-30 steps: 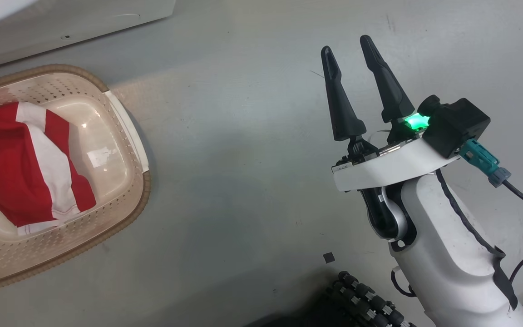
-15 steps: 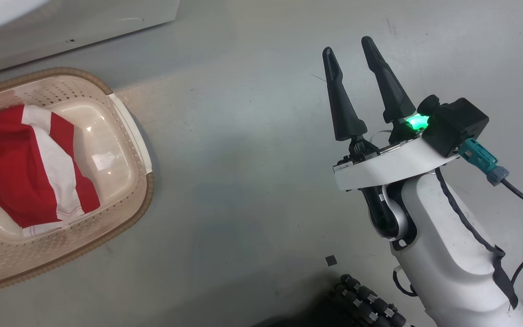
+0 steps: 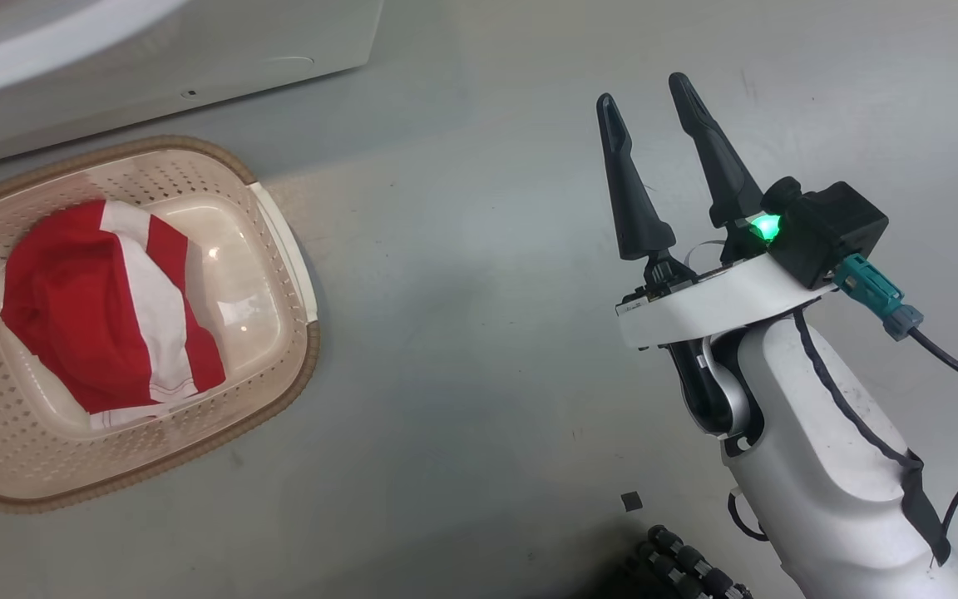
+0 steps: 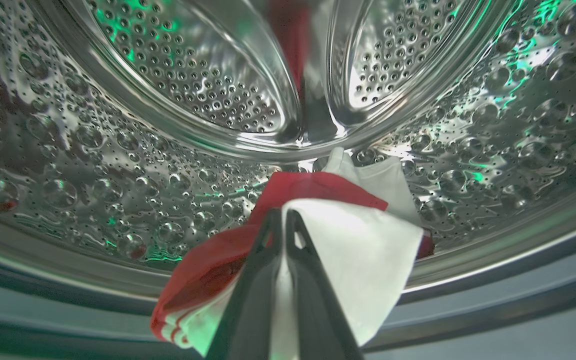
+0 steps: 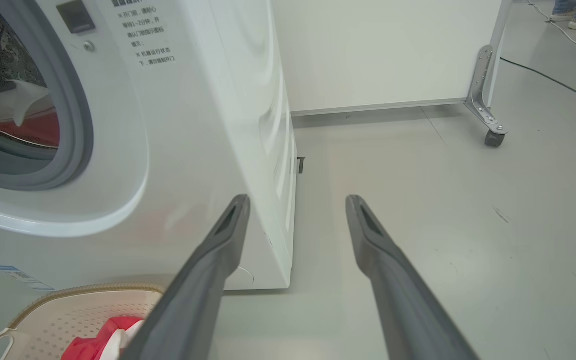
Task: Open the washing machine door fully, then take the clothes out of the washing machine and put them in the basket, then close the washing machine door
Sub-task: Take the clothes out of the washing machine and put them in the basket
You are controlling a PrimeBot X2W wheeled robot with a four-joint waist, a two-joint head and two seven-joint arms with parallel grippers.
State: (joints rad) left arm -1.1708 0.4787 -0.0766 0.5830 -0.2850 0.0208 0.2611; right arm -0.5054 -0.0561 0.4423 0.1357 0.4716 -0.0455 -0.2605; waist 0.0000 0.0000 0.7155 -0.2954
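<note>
Camera's swung; left gripper (image 4: 282, 212) clenched on a garment (image 4: 363, 250) inside the washing machine (image 5: 208, 100), right gripper (image 3: 644, 91) spread wide near it, basket (image 3: 309, 349) in front.

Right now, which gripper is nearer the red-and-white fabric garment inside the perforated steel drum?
Left. The left gripper is shut on that garment inside the drum; the right gripper hangs open outside the white washing machine.

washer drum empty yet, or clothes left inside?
Not empty. A red-and-white garment lies in the washing machine drum, the left gripper shut on its fabric. A second garment is already in the basket.
</note>
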